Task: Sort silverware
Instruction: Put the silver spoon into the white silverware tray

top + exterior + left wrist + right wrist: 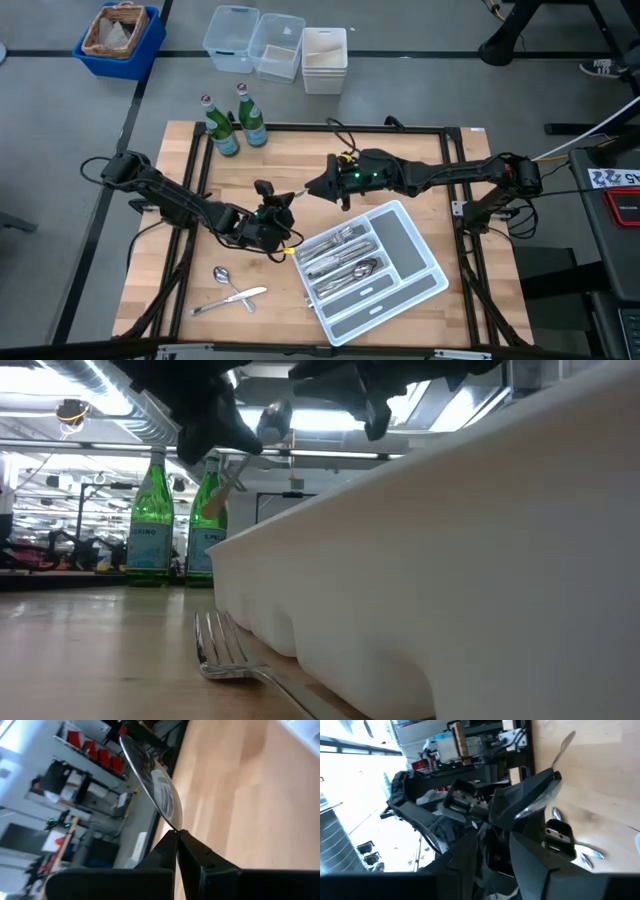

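- Left pincer (283, 207) sits over the middle of the desk (400, 170), just off the far-left corner of the white divided tray (425, 290).
- Its fingers (187, 852) are pressed together on a spoon (150, 782); they pinch it by the handle, with the bowl sticking out past the tips.
- In the low view the held spoon's bowl hangs in the air above the tray's wall, clear of the desk.
- Right pincer (312, 187) hovers just beside the left one, toward the far side of the desk, its tip pointing at it.
- Right pincer's fingers are spread, with nothing between them; the held spoon is near its tips but apart from them.
- Sorted silverware (345, 255) lies in the tray's long compartments at its left end.
- One fork (225, 650) lies flat on the desk, right against the tray's outer wall.
- A loose spoon (222, 274) and a knife (230, 300) lie on the desk near its front-left part, well apart from both pincers.
- Two green bottles (235, 125) stand upright at the far-left edge of the desk.
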Motion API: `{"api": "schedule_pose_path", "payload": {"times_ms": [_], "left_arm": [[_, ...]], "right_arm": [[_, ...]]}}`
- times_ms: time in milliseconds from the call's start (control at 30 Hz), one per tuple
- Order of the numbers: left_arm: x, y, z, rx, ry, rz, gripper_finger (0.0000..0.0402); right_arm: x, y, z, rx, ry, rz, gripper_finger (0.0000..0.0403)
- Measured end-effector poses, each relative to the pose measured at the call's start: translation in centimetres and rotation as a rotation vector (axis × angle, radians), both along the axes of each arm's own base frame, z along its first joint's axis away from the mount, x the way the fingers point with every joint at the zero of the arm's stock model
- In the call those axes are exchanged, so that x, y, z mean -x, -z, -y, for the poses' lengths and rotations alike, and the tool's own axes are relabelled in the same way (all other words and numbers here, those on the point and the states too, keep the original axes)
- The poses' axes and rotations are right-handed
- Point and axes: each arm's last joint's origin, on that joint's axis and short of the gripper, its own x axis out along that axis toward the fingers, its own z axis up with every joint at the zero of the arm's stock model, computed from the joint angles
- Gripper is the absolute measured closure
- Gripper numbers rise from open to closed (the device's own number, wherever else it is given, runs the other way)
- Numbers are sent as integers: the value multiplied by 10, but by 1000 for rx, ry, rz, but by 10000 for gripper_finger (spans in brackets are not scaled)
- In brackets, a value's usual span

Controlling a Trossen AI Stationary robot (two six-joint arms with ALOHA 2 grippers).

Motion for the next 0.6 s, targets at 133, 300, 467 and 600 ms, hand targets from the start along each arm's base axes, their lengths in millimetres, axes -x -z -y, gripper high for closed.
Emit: {"api": "schedule_pose_path", "payload": {"times_ms": [133,300,467,600], "left_arm": [[1,-2,1,-67,-26,-9,401],[3,-3,5,-143,-31,-42,401],[6,-4,12,-213,-18,-88,401],[5,-8,15,-268,-7,-116,401]], "right_arm": [[0,-1,1,-2,5,13,281],[1,3,0,-7,3,-37,281],[1,3,2,-7,6,-37,281],[1,3,2,-9,0,-37,281]]}}
